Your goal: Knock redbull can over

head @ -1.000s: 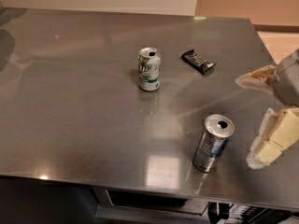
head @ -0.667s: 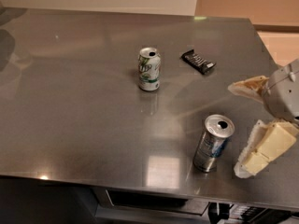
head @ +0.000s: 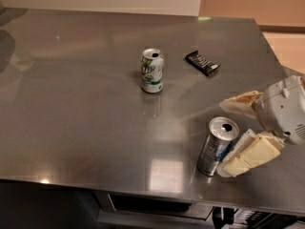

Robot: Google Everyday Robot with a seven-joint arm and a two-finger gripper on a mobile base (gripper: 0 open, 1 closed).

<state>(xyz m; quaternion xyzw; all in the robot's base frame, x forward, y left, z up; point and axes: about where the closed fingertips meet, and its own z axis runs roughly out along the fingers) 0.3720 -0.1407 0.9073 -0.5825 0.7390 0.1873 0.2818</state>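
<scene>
The pincer (head: 225, 137) hangs over the right edge of the steel surface (head: 86, 128) with its two pale fingers (head: 250, 155) spread wide. The redbull can (head: 215, 148) stands at its fingertips, the nearer finger just beside the can's side; I cannot tell whether they touch. Well beyond the pincer, farther in on the surface, stand a white-and-green soda can (head: 152, 70) and a dark snack bar (head: 202, 63).

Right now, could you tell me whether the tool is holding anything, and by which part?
Nothing is held: the tool, open at the right, merely has one finger beside the slim silver-and-blue can.
</scene>
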